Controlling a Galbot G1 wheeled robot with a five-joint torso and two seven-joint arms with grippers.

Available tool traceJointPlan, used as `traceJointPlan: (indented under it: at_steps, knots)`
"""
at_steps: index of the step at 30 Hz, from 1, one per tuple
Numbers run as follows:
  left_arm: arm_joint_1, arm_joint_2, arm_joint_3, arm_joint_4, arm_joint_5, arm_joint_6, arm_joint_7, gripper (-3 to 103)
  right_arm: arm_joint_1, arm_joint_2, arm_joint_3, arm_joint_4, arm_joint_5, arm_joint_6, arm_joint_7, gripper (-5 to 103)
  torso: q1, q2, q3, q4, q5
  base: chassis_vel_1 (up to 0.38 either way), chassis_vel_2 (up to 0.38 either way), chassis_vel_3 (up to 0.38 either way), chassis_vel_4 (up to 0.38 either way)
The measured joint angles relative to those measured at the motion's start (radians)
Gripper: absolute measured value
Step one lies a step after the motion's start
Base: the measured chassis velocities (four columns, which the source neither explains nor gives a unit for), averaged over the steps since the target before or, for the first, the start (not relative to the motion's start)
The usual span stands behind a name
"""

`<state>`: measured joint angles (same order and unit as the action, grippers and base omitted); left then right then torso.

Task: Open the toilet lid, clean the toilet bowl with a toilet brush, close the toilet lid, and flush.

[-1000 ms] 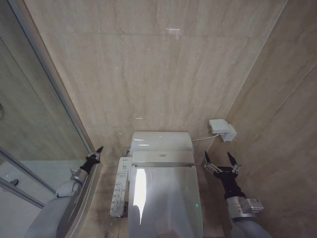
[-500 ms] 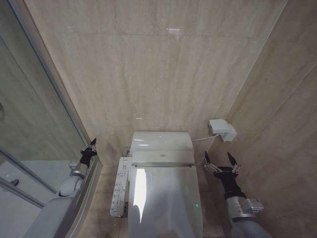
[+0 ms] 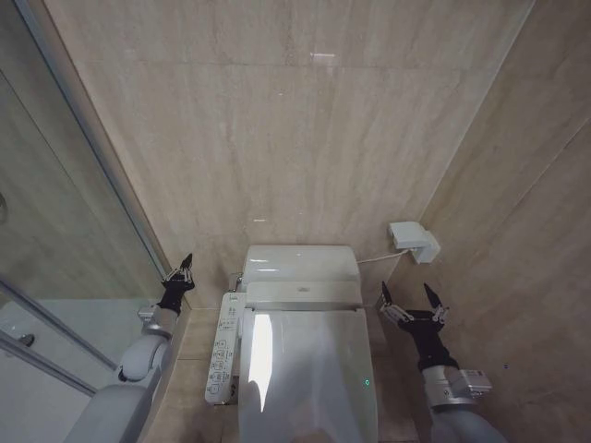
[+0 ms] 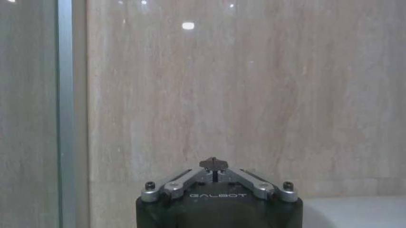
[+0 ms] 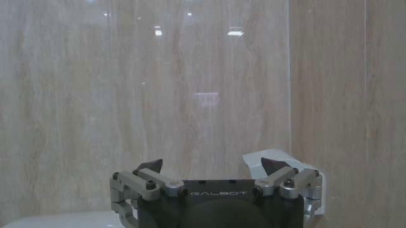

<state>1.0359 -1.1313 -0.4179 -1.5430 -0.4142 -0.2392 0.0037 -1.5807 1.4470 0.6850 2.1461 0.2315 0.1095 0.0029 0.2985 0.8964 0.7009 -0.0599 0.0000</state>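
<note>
Left hand (image 3: 183, 269) shifted toward toilet lid (image 3: 309, 374), pinched together; right hand (image 3: 412, 303) spread

Glossy white toilet lid (image 3: 309, 369) (a tiny green light on it), white button panel (image 3: 222, 351) with grey keys, beige veined stone wall (image 3: 295, 138), black-fingered tools on silver-grey arms.

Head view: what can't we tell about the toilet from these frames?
- Lid: down, so it hides the bowl; its front end is cut off by the bottom edge of the head view.
- Button panel: labels too small to read.
- Wrist views face the wall beyond each claw, so they add nothing on the toilet.
</note>
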Motion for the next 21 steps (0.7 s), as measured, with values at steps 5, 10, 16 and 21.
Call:
traceJointPlan:
  at_steps: [5, 10, 16, 21]
  knots:
    - [0.080, -0.008, -0.029, -0.082, 0.004, 0.020, -0.021, 5, 0.000, 0.000, 0.000, 0.000, 0.000, 0.000, 0.000, 100, 0.000, 0.000, 0.000, 0.0001, 0.0000, 0.000, 0.000, 0.000, 0.000]
    - [0.159, -0.018, -0.065, -0.143, 0.025, 0.031, -0.033, 5, 0.000, 0.000, 0.000, 0.000, 0.000, 0.000, 0.000, 100, 0.000, 0.000, 0.000, 0.0001, 0.0000, 0.000, 0.000, 0.000, 0.000]
    - [0.193, -0.022, -0.093, -0.177, 0.033, 0.031, -0.032, 32, 0.000, 0.000, 0.000, 0.000, 0.000, 0.000, 0.000, 100, 0.000, 0.000, 0.000, 0.0001, 0.0000, 0.000, 0.000, 0.000, 0.000]
    - [0.218, -0.040, -0.125, -0.228, 0.034, 0.037, -0.028, 59, 0.000, 0.000, 0.000, 0.000, 0.000, 0.000, 0.000, 100, 0.000, 0.000, 0.000, 0.0001, 0.0001, 0.000, 0.000, 0.000, 0.000]
